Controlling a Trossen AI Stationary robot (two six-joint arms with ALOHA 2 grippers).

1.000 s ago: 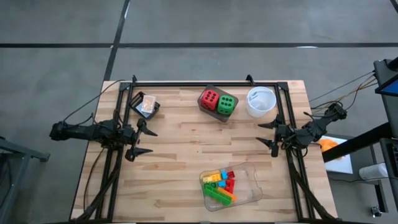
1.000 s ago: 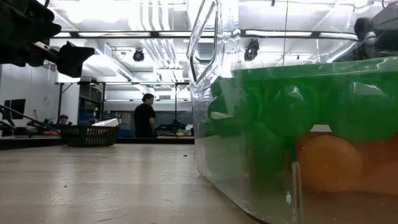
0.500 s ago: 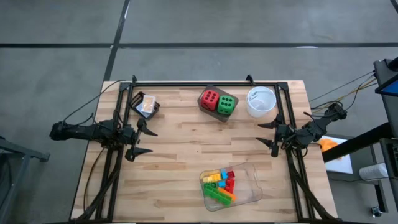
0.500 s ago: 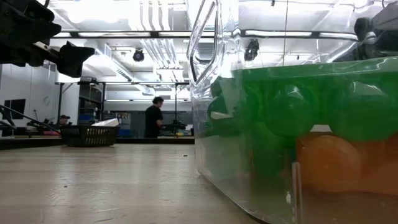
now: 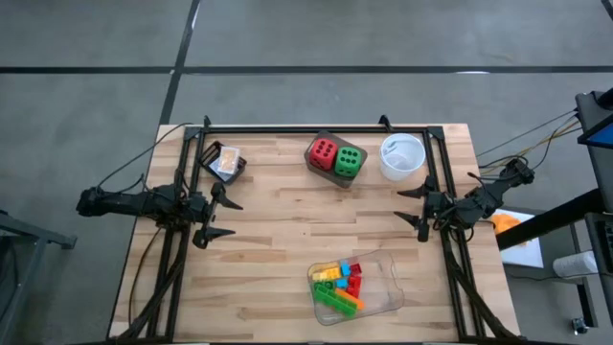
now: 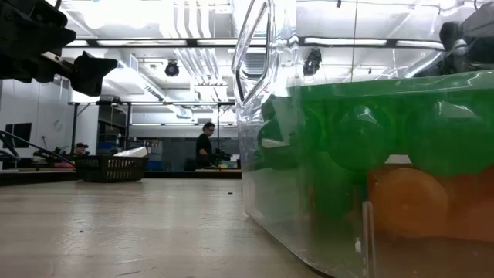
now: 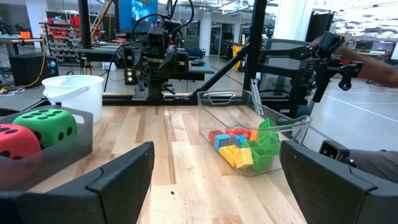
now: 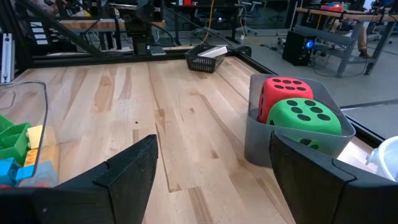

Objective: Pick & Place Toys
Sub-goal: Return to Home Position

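Wooden bench (image 5: 278, 230): two dice, one red (image 5: 323, 150), one green (image 5: 349, 160), share a grey bin (image 8: 261, 144). Bricks (image 5: 340, 283) fill one clear tray (image 5: 388, 289); a card pack (image 5: 227, 165) lies in the black basket (image 5: 210, 159). Left gripper (image 5: 236, 218) and right gripper (image 5: 397, 205) hover at opposite sides, fingers released.

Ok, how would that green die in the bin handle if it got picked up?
The green die looks matte and foam-like, so probably light and slightly squashy. Flat faces with rounded corners suggest it would tumble briefly, then settle. It sits tight against the red die in the grey bin, so lifting might drag that neighbour.
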